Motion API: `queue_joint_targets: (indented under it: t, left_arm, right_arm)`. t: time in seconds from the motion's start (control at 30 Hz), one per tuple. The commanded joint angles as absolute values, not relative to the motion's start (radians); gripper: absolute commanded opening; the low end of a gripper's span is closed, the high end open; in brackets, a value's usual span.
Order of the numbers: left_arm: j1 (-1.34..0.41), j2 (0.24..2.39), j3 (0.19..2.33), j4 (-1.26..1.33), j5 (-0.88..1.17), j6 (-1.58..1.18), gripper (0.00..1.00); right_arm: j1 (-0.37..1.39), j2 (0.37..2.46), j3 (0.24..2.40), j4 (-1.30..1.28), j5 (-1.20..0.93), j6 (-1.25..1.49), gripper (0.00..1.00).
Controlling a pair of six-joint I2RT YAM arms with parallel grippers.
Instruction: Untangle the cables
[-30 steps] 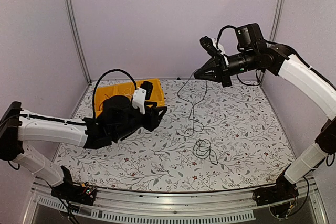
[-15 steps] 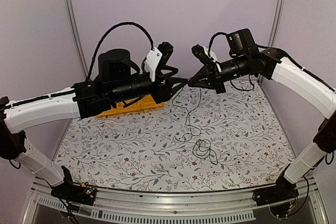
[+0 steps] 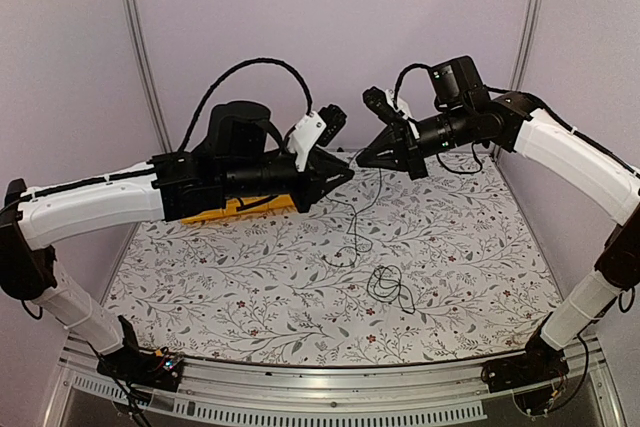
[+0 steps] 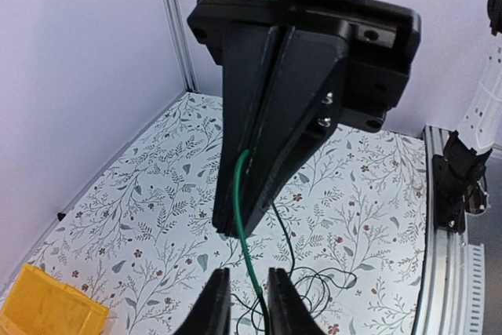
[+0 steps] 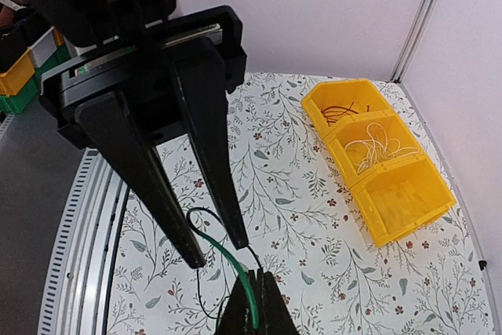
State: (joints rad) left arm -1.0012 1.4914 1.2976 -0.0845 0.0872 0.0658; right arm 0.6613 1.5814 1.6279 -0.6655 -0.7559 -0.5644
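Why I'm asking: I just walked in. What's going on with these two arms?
Both arms are raised and meet in mid-air over the floral table. The right hand is shut on a thin green cable that hangs from it. The left hand sits just below with a finger on each side of that cable, open and not gripping. The lower part of the held cable hangs free, apart from a small coiled cable lying on the table, not yet undone.
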Motion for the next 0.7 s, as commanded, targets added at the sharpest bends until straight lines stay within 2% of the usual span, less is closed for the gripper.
queue_joint_targets:
  t: [0.0, 0.07, 0.2, 0.3, 0.43, 0.67]
  left_arm:
    - [-0.974, 1.493, 1.318, -0.065, 0.099, 0.053, 0.04]
    - [-0.959, 1.49, 1.318, -0.051, 0.09, 0.042, 0.0]
    - [-0.91, 1.494, 1.347, -0.06, 0.063, 0.017, 0.0]
    - [-0.861, 1.506, 1.403, -0.096, 0.038, 0.003, 0.0]
    - [-0.778, 1.533, 1.47, -0.144, 0.003, 0.003, 0.0]
    - [-0.644, 1.606, 1.571, -0.175, -0.07, 0.024, 0.0]
  right_arm:
    - [0.669, 1.572, 1.645, -0.655, -0.743, -0.557, 0.0]
    - [0.669, 1.564, 1.644, -0.658, -0.739, -0.557, 0.11]
    - [0.666, 1.529, 1.633, -0.716, -0.687, -0.589, 0.44]
    - [0.639, 1.467, 1.573, -0.744, -0.66, -0.625, 0.58]
    - [0.556, 1.357, 1.431, -0.729, -0.656, -0.623, 0.67]
    - [0.399, 1.16, 1.143, -0.627, -0.555, -0.593, 0.7]
